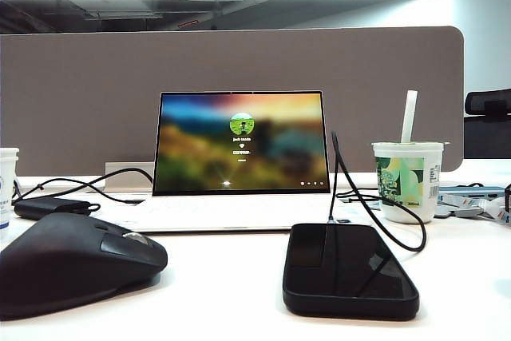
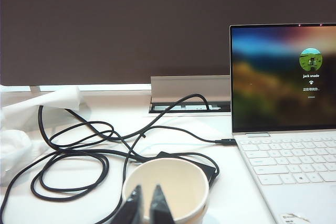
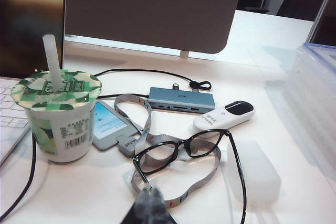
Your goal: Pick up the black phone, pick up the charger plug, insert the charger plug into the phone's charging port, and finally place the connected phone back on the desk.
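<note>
The black phone (image 1: 350, 269) lies flat on the white desk (image 1: 223, 293), in front of the laptop's right corner. A thin black cable (image 1: 397, 247) loops above it and drops to its far short edge (image 1: 332, 218). The charger plug and the charging port are too small to make out there. Neither gripper shows in the exterior view. My left gripper (image 2: 146, 204) appears in the left wrist view, shut and empty, above a paper cup (image 2: 181, 182). My right gripper (image 3: 151, 199), blurred in the right wrist view, is shut and empty over black glasses (image 3: 178, 153).
A black mouse (image 1: 76, 265) sits front left, with a power brick (image 1: 48, 207) behind it. The open laptop (image 1: 239, 149) stands in the middle and a sealed drink cup (image 1: 407, 181) to its right. Coiled cables (image 2: 79, 156), a hub (image 3: 181, 99), a lanyard and a plastic box (image 3: 315, 108) crowd the sides.
</note>
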Controlling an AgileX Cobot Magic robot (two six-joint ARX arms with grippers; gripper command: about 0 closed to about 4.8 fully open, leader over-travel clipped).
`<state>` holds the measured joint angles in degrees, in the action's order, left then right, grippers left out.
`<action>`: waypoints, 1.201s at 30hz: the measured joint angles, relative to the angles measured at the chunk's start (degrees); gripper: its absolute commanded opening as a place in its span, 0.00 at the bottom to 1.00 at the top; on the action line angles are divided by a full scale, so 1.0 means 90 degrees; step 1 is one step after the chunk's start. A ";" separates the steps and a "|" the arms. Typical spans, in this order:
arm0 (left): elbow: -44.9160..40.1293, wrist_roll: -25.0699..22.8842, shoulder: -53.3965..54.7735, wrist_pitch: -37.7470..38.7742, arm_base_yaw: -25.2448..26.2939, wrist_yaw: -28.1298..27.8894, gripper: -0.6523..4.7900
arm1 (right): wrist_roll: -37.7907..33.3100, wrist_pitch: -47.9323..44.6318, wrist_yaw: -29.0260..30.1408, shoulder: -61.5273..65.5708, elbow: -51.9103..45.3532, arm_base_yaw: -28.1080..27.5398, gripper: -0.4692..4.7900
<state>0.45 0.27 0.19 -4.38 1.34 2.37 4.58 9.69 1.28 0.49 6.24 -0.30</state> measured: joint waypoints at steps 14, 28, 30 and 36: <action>0.0000 0.0000 0.0002 0.0039 0.0000 0.0000 0.17 | -0.0673 -0.1168 -0.0481 -0.0036 -0.0634 0.0092 0.08; 0.0000 0.0000 0.0002 0.0039 0.0000 0.0000 0.17 | -0.0704 -0.1139 -0.0787 -0.0036 -0.0634 0.0253 0.08; 0.0000 0.0000 0.0002 0.0039 0.0000 0.0002 0.17 | -0.0704 -0.1139 -0.0644 -0.0036 -0.0634 0.0250 0.08; 0.0000 0.0000 0.0000 0.0039 0.0000 0.0002 0.17 | -0.0704 -0.1139 -0.0614 -0.0036 -0.0634 0.0253 0.08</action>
<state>0.45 0.27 0.19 -4.03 1.34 2.39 -1.76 -0.56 -4.25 0.16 0.54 1.98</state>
